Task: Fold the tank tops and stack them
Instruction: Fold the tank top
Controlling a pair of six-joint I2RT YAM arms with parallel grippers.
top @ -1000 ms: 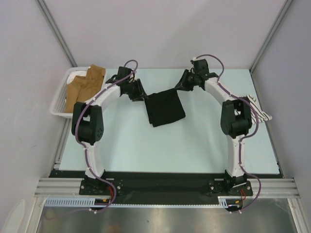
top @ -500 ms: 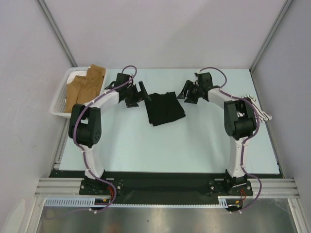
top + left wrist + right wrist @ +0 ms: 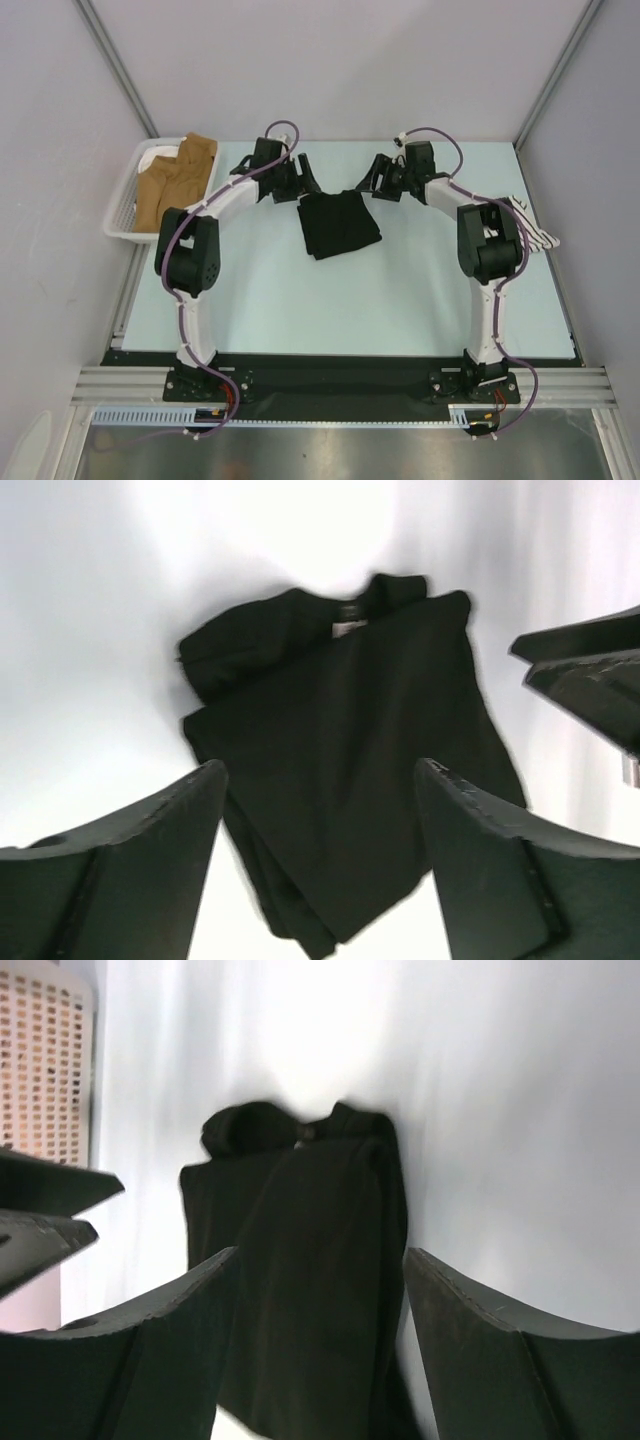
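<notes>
Well to the left of the left jaws, a white slatted plastic basket holding crumpled tan cloth garments; next, the left black two-finger gripper, fingers parted wide with nothing between them, just beside the far left corner of a plain black cloth tank top; that top folded into a compact rectangle, lying flat on the pale mint table surface, between the two pairs of jaws and a little nearer the arm bases, apart from the fingers in both wrist views; a small pale label at its neck edge, ahead of the left jaws; then the right black two-finger gripper, likewise spread open and empty, near the top's far right corner; well to the right of the right jaws, beside the right arm's elbow, a white cloth tank top with thin black stripes, partly hidden, at the table's right edge.
</notes>
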